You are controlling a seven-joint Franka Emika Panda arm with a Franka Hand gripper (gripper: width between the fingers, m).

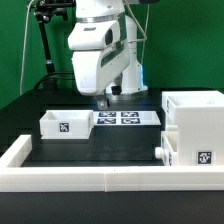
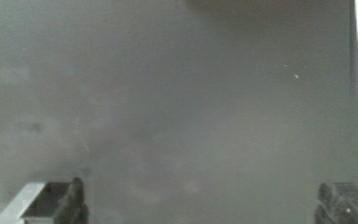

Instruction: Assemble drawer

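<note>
Drawer box (image 1: 196, 118) upright at exterior view's right, knob (image 1: 159, 152) facing that view's left; jaws spread, empty.

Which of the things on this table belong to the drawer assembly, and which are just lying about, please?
Part of the job: tall hollow box; loose tray; knobbed tray in the box; pincer, open and empty.
Just there: marker board; low white wall; black table.
</note>
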